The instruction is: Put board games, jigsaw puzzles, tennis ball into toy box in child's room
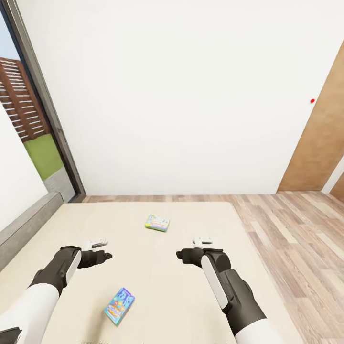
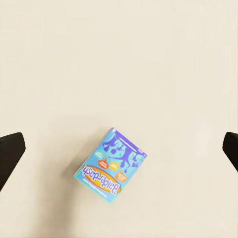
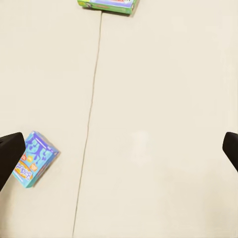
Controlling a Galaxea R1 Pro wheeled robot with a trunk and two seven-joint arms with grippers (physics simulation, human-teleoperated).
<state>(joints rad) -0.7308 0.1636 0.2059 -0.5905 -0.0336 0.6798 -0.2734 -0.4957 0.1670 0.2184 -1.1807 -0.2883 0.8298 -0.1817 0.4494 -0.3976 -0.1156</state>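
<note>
Two board games lie flat on the beige bed (image 1: 191, 291). The small blue one (image 1: 119, 306) is near the front, between my arms and closer to the left one. The green-edged multicolour one (image 1: 157, 222) lies farther back near the middle. My left gripper (image 1: 101, 249) hovers open above the mattress; the blue game (image 2: 112, 166) sits below it, between its dark fingertips (image 2: 10, 153). My right gripper (image 1: 193, 248) is open too and holds nothing. Its view takes in the blue game (image 3: 33, 158) and an edge of the green-edged one (image 3: 108, 5). The table and toy box are out of view.
A grey headboard (image 1: 24, 224) runs along the bed's left side, below a tall window (image 1: 28, 95). A white wall stands behind the bed. Wooden floor (image 1: 296, 239) lies to the right, with a brown door (image 1: 320, 138) at the far right.
</note>
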